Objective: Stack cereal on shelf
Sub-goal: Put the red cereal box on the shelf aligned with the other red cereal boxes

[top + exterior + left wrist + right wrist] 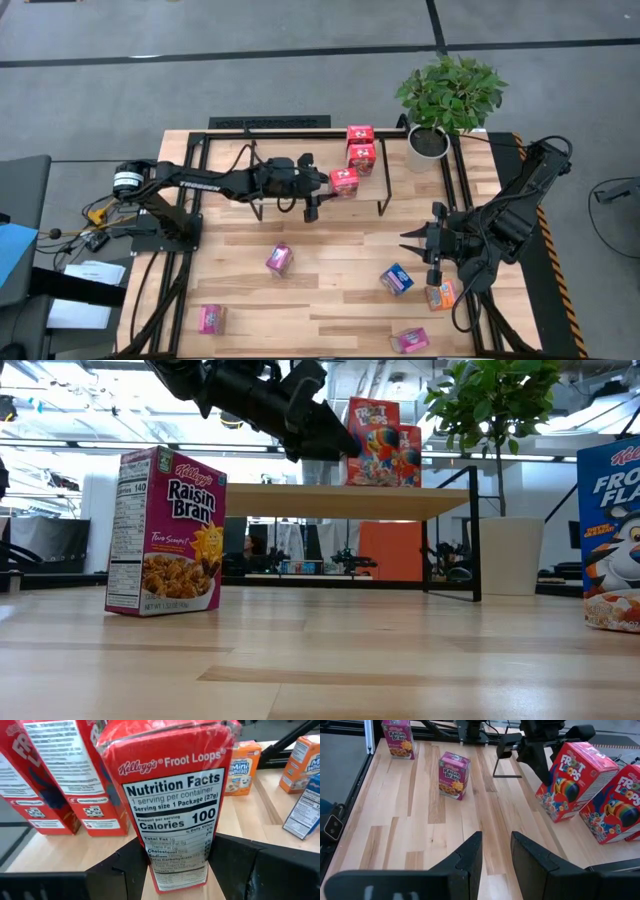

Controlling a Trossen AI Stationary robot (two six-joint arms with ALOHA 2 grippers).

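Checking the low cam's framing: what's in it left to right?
Raisin Bran box → left gripper, shut on a red Froot Loops box on the shelf → potted plant → Frosted Flakes box, cut off at the right edge.

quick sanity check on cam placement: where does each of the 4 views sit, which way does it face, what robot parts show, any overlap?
High: overhead, straight down; table, both arms.
Low: table height, facing the shelf; left arm comes in above.
Left wrist: behind the left gripper, which clamps a Froot Loops box.
Right wrist: behind the right gripper, empty, over bare table.
Shared: the right wrist view also sees that held box; so does high.
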